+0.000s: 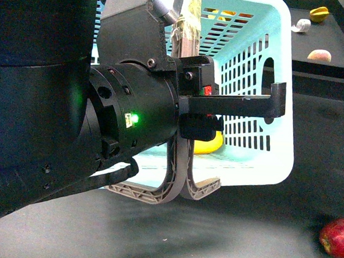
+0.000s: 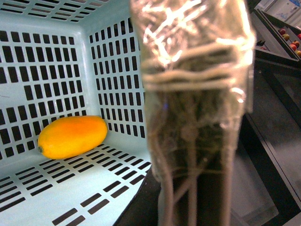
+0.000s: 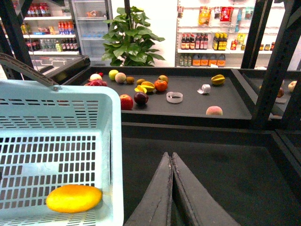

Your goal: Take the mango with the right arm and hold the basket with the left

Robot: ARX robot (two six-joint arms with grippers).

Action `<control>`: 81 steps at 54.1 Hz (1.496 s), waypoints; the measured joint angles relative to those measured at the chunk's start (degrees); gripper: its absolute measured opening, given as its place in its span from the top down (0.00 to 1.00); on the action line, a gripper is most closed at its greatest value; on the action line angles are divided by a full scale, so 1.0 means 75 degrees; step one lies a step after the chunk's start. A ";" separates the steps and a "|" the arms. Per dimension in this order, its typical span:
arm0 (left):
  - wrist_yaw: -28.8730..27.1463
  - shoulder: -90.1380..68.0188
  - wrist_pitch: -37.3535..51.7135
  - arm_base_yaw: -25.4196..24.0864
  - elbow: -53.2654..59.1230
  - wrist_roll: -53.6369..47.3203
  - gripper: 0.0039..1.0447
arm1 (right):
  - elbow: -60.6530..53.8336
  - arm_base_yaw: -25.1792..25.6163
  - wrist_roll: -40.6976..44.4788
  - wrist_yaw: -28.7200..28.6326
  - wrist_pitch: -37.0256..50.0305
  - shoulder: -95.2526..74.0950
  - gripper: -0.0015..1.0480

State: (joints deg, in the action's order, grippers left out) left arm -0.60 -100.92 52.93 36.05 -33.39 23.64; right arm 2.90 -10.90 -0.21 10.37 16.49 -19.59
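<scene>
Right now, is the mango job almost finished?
Nearly, it seems. Done: the mango lies inside the turquoise basket. In hand: the left gripper is at the basket's wall, though its grip is hidden. The right gripper is shut and empty, outside the basket. Left: nothing obvious.

Beyond a long black display table [image 3: 188, 101] strewn with loose fruit [image 3: 141, 89], a white wall [image 3: 169, 28] is lined with shelves of bottles [image 3: 202, 42]. A glass-door fridge [image 3: 91, 26] and a leafy green plant [image 3: 131, 37] stand there too (its pot is hidden). Black metal frame posts [image 3: 273, 70] rise at the table's edge, and the near worktop [image 1: 224, 226] is a dark matte surface under even indoor light.
</scene>
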 joint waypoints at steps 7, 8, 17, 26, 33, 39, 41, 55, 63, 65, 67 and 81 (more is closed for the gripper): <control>-0.0003 0.0000 0.0000 0.0000 0.0000 0.0000 0.96 | -0.0073 0.0271 -0.0003 -0.0256 -0.0207 0.0291 0.98; -0.0006 0.0000 0.0000 0.0000 0.0000 0.0000 0.96 | -0.0090 0.0321 -0.0003 -0.0297 -0.0248 0.0344 0.98; -0.0017 0.0000 0.0000 0.0000 0.0000 -0.0003 0.96 | -0.0350 0.1346 0.0003 -0.1294 -0.0382 0.0813 0.98; 0.0003 0.0000 0.0000 0.0000 0.0000 0.0000 0.96 | -0.0350 0.1425 0.0003 -0.1370 -0.0726 0.1172 0.98; -0.0003 0.0000 0.0000 0.0000 0.0000 -0.0003 0.96 | -0.0341 0.1434 0.0003 -0.1367 -0.1338 0.1664 0.98; -0.0006 0.0000 0.0000 0.0000 0.0000 -0.0003 0.96 | -0.0341 0.1437 0.0006 -0.1373 -0.2145 0.2439 0.98; -0.0006 0.0000 0.0000 0.0000 0.0000 0.0000 0.96 | -0.0341 0.1437 0.0006 -0.1373 -0.2151 0.2544 0.98; -0.0003 0.0000 0.0000 0.0006 0.0000 0.0017 0.96 | -0.0341 0.1434 0.0006 -0.1373 -0.2186 0.2570 0.98; -0.0009 0.0000 0.0000 0.0003 0.0000 -0.0017 0.96 | -0.0341 0.1437 0.0003 -0.1370 -0.2186 0.2573 0.98; -0.0009 0.0000 0.0000 0.0003 0.0000 -0.0015 0.96 | -0.0341 0.1437 0.0006 -0.1373 -0.2186 0.2573 0.98; -0.0006 0.0000 0.0000 0.0003 0.0000 0.0000 0.96 | -0.0341 0.1437 0.0006 -0.1370 -0.2186 0.2573 0.98; -0.0006 0.0000 0.0000 0.0003 0.0000 0.0000 0.96 | -0.0341 0.1437 0.0015 -0.1370 -0.2186 0.2570 0.80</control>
State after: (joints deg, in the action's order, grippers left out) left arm -0.64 -100.92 52.93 36.07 -33.39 23.64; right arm 0.34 -0.12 -0.10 0.10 0.10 -0.32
